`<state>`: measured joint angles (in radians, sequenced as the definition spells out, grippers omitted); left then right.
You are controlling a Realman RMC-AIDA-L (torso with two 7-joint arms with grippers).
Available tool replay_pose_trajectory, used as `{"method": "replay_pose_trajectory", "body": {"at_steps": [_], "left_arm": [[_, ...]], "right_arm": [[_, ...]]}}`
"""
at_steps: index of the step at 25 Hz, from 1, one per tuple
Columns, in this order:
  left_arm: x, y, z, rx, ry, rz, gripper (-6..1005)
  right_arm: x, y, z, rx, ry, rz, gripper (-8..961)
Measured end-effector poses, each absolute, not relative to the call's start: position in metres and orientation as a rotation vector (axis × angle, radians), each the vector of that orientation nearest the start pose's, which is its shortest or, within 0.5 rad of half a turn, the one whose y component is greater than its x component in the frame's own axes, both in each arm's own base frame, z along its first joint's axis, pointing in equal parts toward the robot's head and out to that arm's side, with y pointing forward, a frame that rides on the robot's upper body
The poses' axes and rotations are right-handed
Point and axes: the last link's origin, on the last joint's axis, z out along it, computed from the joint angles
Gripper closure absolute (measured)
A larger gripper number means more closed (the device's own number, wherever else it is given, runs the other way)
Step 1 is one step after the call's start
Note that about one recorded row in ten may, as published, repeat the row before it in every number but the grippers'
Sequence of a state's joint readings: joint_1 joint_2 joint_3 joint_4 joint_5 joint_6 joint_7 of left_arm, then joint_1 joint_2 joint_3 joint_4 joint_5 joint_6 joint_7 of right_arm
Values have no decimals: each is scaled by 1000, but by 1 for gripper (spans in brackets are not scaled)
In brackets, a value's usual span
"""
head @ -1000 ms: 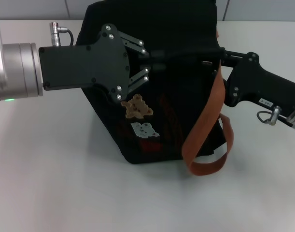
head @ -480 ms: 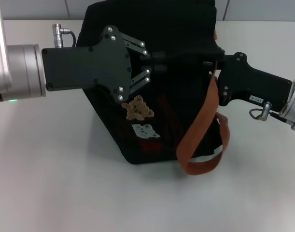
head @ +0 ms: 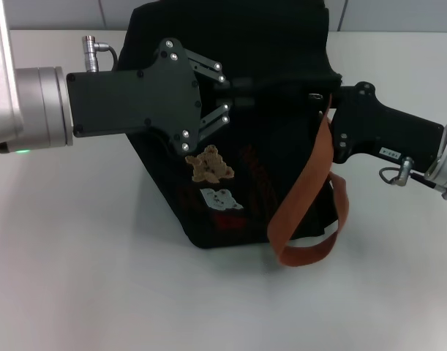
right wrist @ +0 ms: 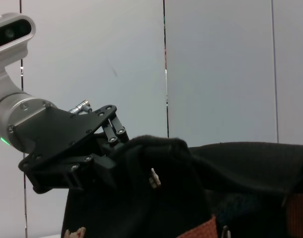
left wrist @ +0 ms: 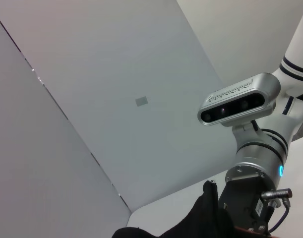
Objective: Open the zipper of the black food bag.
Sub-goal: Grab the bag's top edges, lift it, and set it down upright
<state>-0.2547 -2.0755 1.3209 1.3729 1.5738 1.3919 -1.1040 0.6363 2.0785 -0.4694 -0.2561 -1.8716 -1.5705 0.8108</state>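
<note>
The black food bag stands on the white table, with tan bear and white animal patches on its front. One orange-brown strap hangs down its right side. My left gripper reaches in from the left and is shut on the fabric of the bag's top edge; the right wrist view shows this left gripper pinching the bag. The zipper's small silver pull tab hangs free just beyond that pinch. My right gripper presses against the bag's top right corner, its tip lost against the black cloth.
The white table spreads around the bag, with a grey wall behind it. The left wrist view looks upward at my right arm's wrist camera and a fold of black fabric.
My right gripper has moved left, in against the bag's right corner. The hanging strap has swung left with it. The left gripper has crept slightly right, still holding the top edge.
</note>
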Motion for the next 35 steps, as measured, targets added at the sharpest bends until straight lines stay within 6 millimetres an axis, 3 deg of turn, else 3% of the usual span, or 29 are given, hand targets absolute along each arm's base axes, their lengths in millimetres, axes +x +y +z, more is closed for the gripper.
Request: {"method": "replay_pose_trajectory", "body": {"at_steps": [35], "left_arm": [[-153, 310, 25, -2587, 535, -617, 896]], "right_arm": [[238, 331, -31, -2512, 234, 1038, 858]]}}
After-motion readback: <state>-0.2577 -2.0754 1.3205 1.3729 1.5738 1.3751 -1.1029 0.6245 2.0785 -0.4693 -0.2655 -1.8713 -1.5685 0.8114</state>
